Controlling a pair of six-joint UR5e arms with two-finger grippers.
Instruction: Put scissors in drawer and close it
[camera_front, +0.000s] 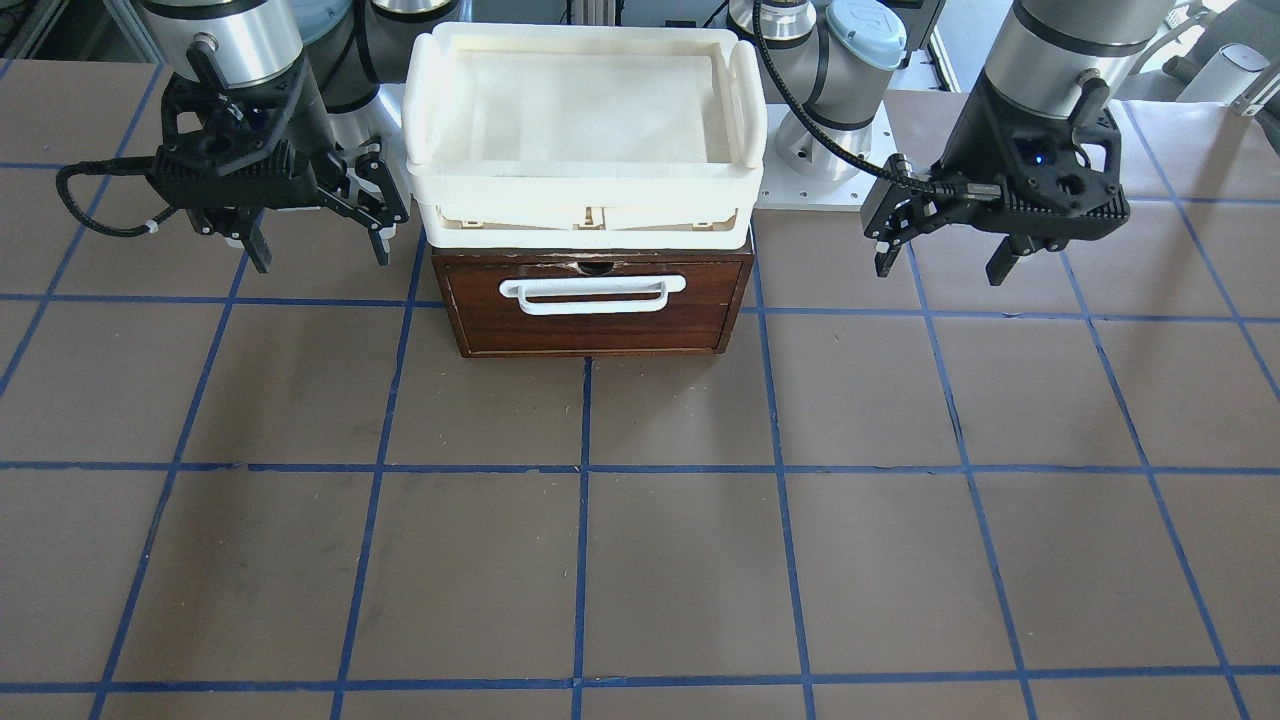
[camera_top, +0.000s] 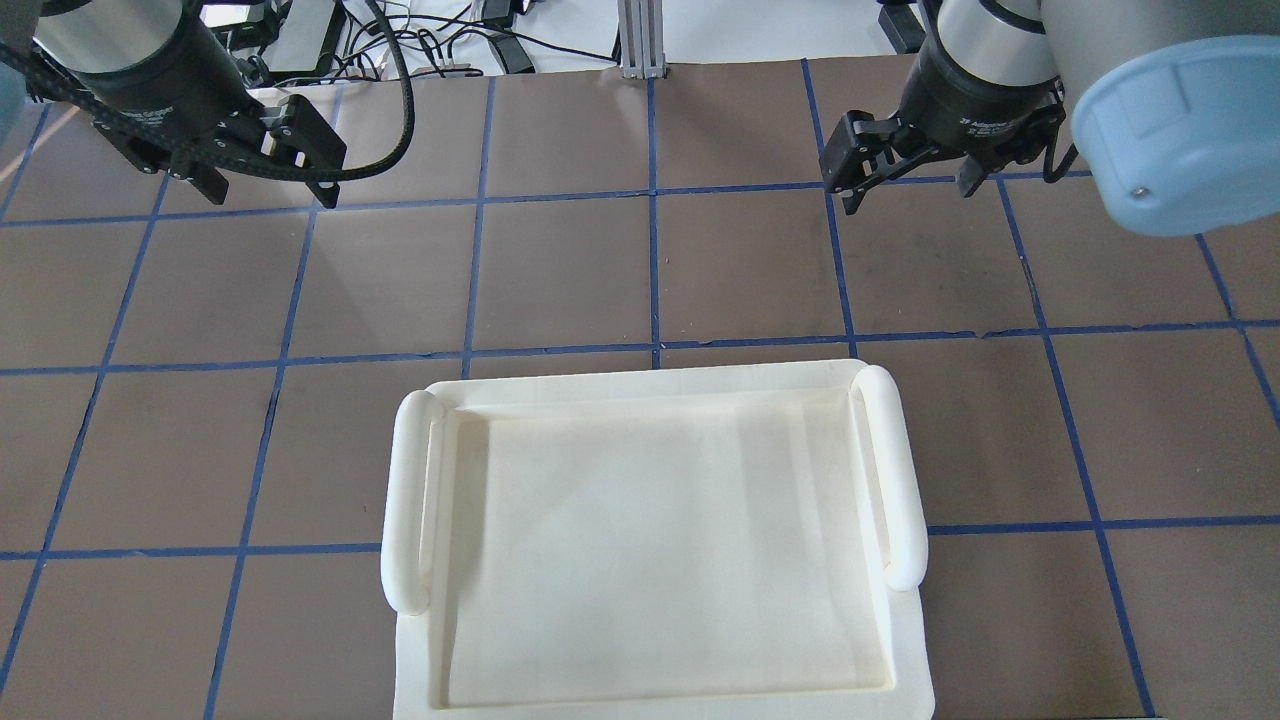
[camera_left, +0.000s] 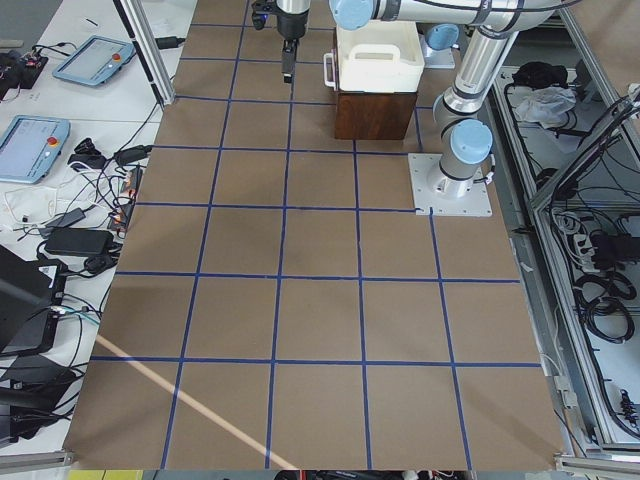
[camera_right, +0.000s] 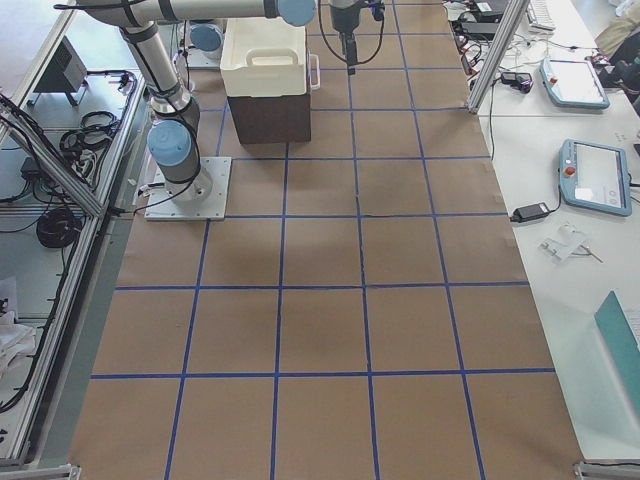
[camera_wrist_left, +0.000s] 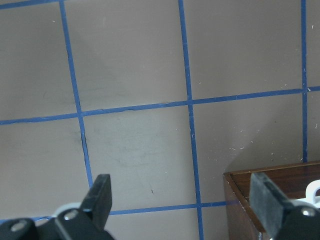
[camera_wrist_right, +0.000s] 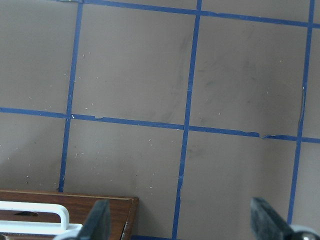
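Left gripper (camera_front: 942, 262) and right gripper (camera_front: 322, 250) both hang with jaws spread and empty, one on each side of the drawer (camera_front: 600, 330), clear of it. The drawer front sits flush in its case, under the cream tray (camera_front: 585, 185). The scissors show in no view; whether they lie inside cannot be told. Judgement: verify closure, then lift both arms straight up, avoiding the white handle (camera_front: 592, 294) and the tray.

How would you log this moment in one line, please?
drawer: shut | scissors: not in view | tray: atop drawer unit | left gripper: jaws open, empty | right gripper: jaws open, empty
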